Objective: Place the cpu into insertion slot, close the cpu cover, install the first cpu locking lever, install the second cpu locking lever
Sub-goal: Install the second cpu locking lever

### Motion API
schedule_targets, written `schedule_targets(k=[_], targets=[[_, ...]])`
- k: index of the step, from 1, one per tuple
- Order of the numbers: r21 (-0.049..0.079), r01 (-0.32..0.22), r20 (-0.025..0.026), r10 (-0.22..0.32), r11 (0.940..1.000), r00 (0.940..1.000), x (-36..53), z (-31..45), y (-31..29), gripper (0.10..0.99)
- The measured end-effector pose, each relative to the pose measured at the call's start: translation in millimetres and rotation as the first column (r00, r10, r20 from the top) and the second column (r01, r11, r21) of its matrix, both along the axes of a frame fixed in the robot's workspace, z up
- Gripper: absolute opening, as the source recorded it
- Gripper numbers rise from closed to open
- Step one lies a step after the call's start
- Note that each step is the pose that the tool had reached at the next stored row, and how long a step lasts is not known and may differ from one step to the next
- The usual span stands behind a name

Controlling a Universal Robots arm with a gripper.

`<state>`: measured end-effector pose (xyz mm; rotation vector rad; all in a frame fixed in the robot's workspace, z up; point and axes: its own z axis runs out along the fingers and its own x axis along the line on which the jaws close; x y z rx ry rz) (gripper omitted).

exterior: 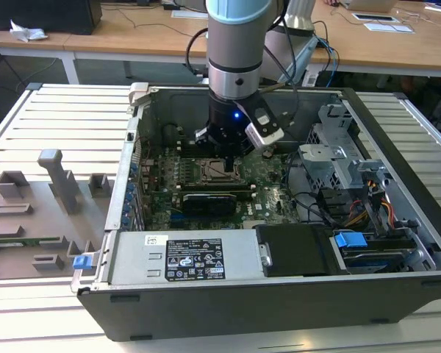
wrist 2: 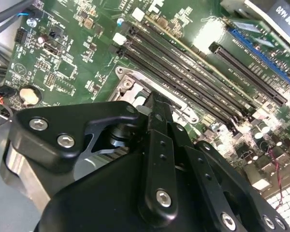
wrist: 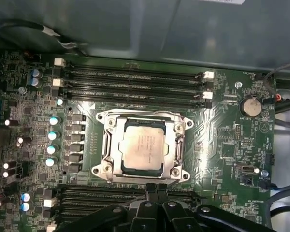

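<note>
Arm reaches down into the open computer case (exterior: 397, 154), gripper (exterior: 228, 156) hanging just above the green motherboard (wrist: 222, 140). In the first wrist view the cpu (wrist: 142, 146) sits seated in the insertion slot (wrist: 106, 166), silver top showing, and the cpu cover (wrist: 179, 145) lies flat around it as a metal frame. Fingers (wrist: 152, 200) look drawn together, holding nothing, tips near the socket's edge beside the memory slots (wrist: 130, 82). Whether either locking lever is latched, cannot tell. Risk as I judge it: a slightly off descent could drag fingertips across the cover or nearby capacitors (wrist: 53, 140), or press the frame unevenly and stress the chip underneath.
</note>
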<state>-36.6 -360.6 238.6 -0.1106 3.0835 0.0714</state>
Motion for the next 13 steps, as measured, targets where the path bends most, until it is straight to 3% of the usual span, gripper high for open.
schedule_targets(k=[3, 8, 13], targets=[[0.024, 0.0, 0.0001, 0.0, 0.9997, 1.0, -8.9, -5.0, -7.2, 0.106], [0.025, -0.001, 0.0, 0.001, 0.9997, 1.0, -24.9, -19.9, -11.2, 0.106], [0.033, -0.012, 0.0, 0.012, 0.9994, 0.9999, -39.0, -25.9, -13.1, 0.106]])
